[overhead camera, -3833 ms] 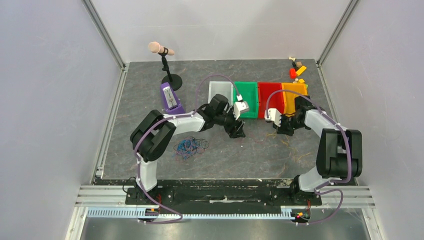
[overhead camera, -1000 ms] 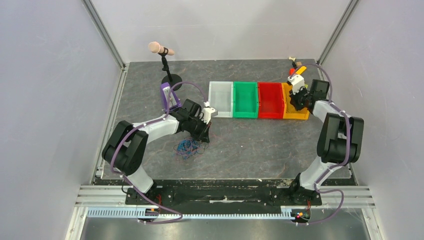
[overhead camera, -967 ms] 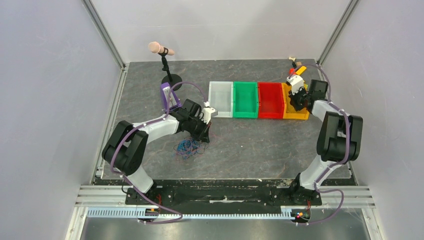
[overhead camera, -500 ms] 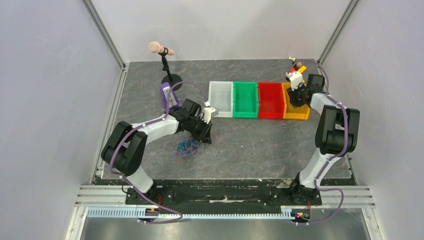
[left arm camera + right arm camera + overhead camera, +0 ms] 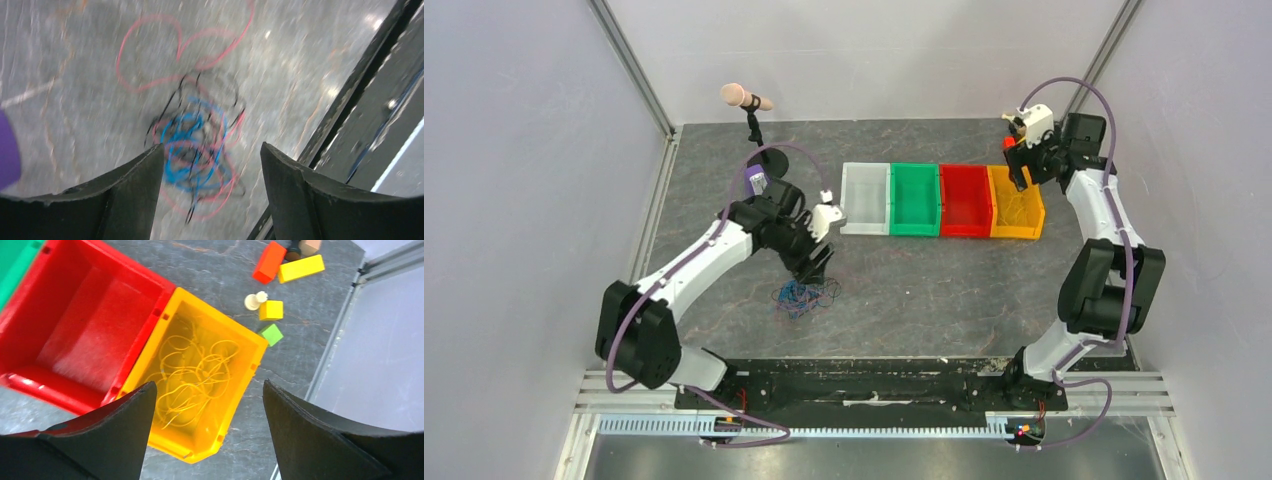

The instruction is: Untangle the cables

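Left gripper (image 5: 211, 150) is spread wide with nothing in it, hovering right over the tangled clump of cables (image 5: 196, 152). That's blue, red and black strands knotted together on the grey table (image 5: 944, 290), with 1 red cable (image 5: 150, 50) looping out past the clump. Wrist view's pretty blurry though. Right gripper (image 5: 208, 385) is spread apart too, holding nothing, up above the yellow bin (image 5: 220, 315), which has a bunch of thin yellow cables (image 5: 195, 370) coiled inside. Red bin (image 5: 90, 305) sits touching it. A few coloured blocks (image 5: 270, 310) lie on the table just beyond the yellow bin.
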